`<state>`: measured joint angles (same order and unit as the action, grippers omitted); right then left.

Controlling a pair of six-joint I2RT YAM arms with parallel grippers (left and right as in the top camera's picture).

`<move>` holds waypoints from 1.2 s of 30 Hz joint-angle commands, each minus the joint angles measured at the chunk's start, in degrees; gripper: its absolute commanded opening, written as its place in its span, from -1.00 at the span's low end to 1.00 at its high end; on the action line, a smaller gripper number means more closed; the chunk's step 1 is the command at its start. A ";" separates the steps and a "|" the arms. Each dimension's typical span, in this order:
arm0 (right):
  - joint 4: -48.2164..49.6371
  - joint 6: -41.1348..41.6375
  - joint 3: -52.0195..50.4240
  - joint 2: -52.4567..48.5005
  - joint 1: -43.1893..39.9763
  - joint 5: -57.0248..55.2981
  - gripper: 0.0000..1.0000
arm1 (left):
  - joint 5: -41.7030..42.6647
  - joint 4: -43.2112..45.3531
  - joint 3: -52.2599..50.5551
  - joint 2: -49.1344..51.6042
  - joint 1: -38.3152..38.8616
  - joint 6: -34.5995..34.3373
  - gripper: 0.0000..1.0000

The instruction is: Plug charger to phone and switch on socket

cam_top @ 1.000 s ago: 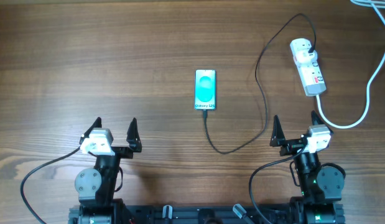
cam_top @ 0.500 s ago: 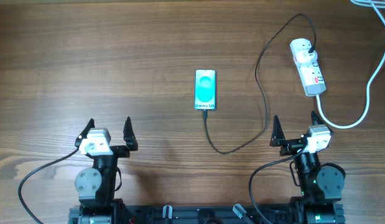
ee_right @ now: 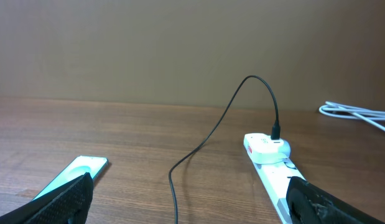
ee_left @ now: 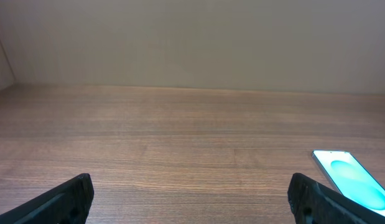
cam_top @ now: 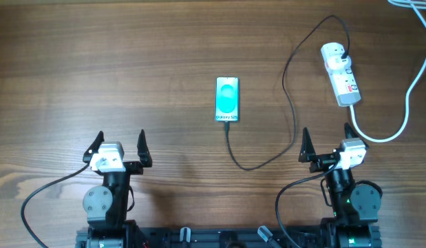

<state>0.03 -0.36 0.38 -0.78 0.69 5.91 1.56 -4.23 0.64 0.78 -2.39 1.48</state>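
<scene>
Leftward by a small step is how the left gripper (cam_top: 120, 138) has gone since a second ago; the right gripper (cam_top: 326, 134), phone, charger and socket lie as they did.

Overhead: both grippers hang near the table's (cam_top: 96, 55) near edge, fingers spread wide, holding nothing. The phone (cam_top: 227, 99) lies flat mid-table, screen up and lit cyan, between the two arms and farther out. The charger (cam_top: 284, 77) runs from the far end of the socket (cam_top: 342, 74), arcs out and back, curls near the right gripper, and ends at the phone's near short edge; whether the tip is seated cannot be told. The socket lies at far right, slightly slanted, its white cord (cam_top: 405, 117) looping off its near end and away to the far right corner. Its switch position is too small to read.

Left wrist: the left gripper (ee_left: 189, 180) has its fingers far apart over bare wood, with the phone (ee_left: 354, 183) just beyond the right finger.

Right wrist: the right gripper (ee_right: 189, 180) is spread too. The phone (ee_right: 71, 174) lies ahead at left, the socket (ee_right: 273, 168) ahead at right with the charger (ee_right: 229, 112) rising from a white adapter (ee_right: 267, 148) on it. The cord (ee_right: 360, 113) lies at far right.
</scene>
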 commanded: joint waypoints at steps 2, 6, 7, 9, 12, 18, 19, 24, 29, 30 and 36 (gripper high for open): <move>0.15 -0.96 -0.09 0.35 0.26 -0.76 0.99 | -0.13 -0.17 -0.33 -0.50 -0.39 1.29 1.00; 0.15 -0.98 -0.09 0.35 0.26 -0.76 1.00 | -0.13 -0.17 -0.33 -0.50 -0.39 1.29 1.00; 0.15 -0.96 -0.09 0.35 0.26 -0.76 1.00 | -0.13 -0.17 -0.33 -0.50 -0.39 1.29 1.00; 0.15 -0.98 -0.09 0.35 0.26 -0.76 0.99 | -0.13 -0.15 -0.33 -0.50 -0.39 1.29 1.00; 0.15 -0.96 -0.09 0.35 0.26 -0.76 1.00 | -0.13 -0.15 -0.33 -0.50 -0.39 1.29 1.00; 0.17 -0.96 -0.09 0.42 0.26 -0.76 1.00 | -0.13 -0.15 -0.33 -0.50 -0.39 1.29 1.00; 0.17 -0.96 -0.09 0.42 0.26 -0.76 1.00 | -0.13 -0.15 -0.33 -0.50 -0.39 1.29 1.00; 0.13 -1.03 -0.09 0.42 0.26 -1.62 0.99 | -0.13 -0.15 -0.33 -0.50 -0.39 1.29 1.00; 0.09 -1.01 -0.09 0.42 0.26 -1.62 1.00 | -0.13 -0.15 -0.33 -0.50 -0.39 1.29 1.00; 0.11 -1.01 -0.09 0.44 0.26 -1.62 1.00 | -0.13 -0.15 -0.33 -0.50 -0.39 1.29 1.00; 0.11 -1.01 -0.09 0.35 0.26 -1.62 1.00 | -0.13 -0.15 -0.33 -0.50 -0.39 1.29 1.00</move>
<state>0.03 -0.38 0.38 -0.78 0.69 5.45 1.56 -4.23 0.64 0.78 -2.39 1.48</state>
